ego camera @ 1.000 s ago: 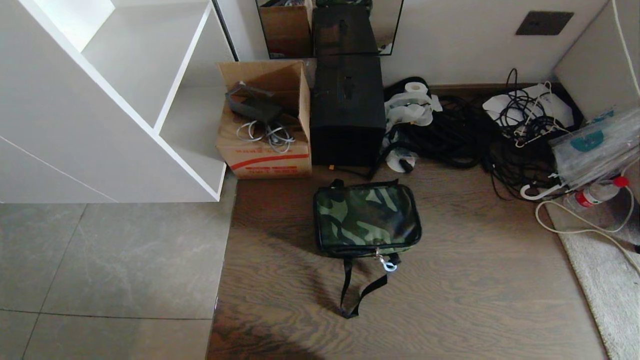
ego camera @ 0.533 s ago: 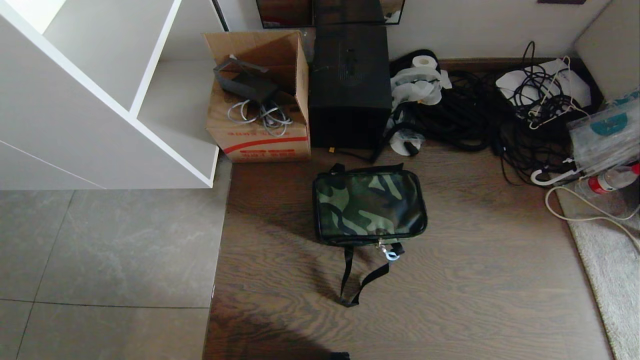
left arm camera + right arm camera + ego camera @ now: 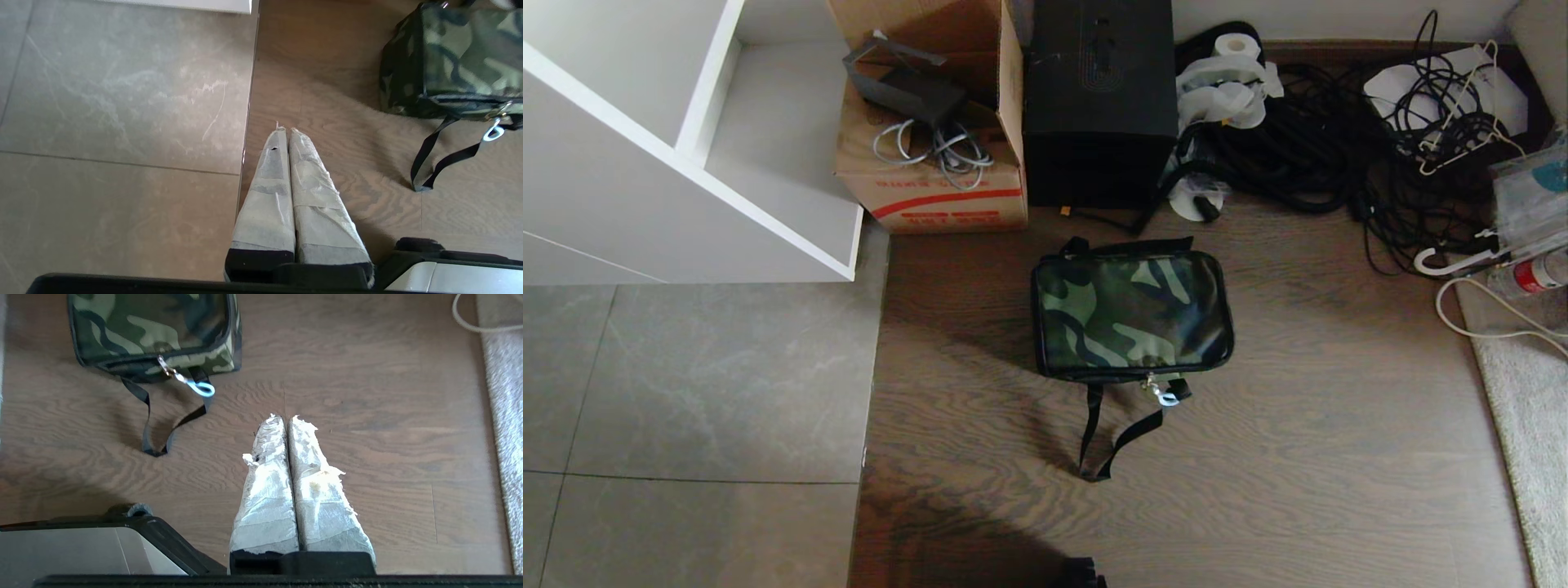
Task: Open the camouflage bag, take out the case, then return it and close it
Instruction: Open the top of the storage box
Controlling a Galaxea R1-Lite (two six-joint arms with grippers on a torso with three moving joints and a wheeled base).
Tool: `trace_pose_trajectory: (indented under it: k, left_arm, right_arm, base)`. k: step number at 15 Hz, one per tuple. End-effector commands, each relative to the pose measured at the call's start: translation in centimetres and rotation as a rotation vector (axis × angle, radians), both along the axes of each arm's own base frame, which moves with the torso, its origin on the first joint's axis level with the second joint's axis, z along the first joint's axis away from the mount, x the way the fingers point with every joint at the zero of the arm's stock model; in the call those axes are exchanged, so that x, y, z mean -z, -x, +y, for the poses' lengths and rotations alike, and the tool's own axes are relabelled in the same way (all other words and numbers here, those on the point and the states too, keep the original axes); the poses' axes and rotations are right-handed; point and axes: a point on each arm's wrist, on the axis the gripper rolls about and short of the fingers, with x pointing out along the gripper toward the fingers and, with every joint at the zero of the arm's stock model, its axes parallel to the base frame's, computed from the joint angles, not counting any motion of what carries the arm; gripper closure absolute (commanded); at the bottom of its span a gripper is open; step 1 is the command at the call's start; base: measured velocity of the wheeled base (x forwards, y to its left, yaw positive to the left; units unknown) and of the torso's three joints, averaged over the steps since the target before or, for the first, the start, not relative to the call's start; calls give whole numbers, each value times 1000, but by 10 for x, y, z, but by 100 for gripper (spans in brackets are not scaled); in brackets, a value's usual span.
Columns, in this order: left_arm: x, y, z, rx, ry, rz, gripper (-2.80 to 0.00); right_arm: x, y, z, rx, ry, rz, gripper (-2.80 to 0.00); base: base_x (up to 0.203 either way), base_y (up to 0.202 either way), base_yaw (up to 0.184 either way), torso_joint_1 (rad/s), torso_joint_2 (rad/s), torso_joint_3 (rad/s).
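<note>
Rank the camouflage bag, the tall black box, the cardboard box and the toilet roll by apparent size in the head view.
1. Camouflage bag and black box: look alike, and the box is cut off by the frame.
2. Cardboard box: near those two, also cropped, so unsure.
3. Toilet roll: clearly smallest.

green-and-black camouflage bag [image 3: 1131, 314] with black straps [image 3: 1119, 437] and a pale blue-white zipper pull [image 3: 1168, 398] on brown wood-grain floor [image 3: 1298, 425] beside grey tiles [image 3: 703, 392].
</note>
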Motion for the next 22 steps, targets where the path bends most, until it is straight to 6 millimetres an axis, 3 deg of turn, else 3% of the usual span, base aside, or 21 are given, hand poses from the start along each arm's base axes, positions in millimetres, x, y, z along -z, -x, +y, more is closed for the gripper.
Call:
trace_pose_trajectory:
  k: [1, 6, 22]
  left_arm:
    - [2, -1, 0, 1, 1, 8, 0]
    - [2, -1, 0, -1, -1, 8, 0]
    - [2, -1, 0, 1, 1, 8, 0]
  right_arm:
    - [0, 0, 0, -1, 0, -1, 0]
    - [0, 0, 0, -1, 0, -1, 0]
    - [0, 0, 0, -1, 0, 0, 0]
  base:
    - [0, 0, 0, -2, -1, -201]
    - [0, 0, 0, 3, 2, -164]
    - [0, 0, 0, 0, 1, -4]
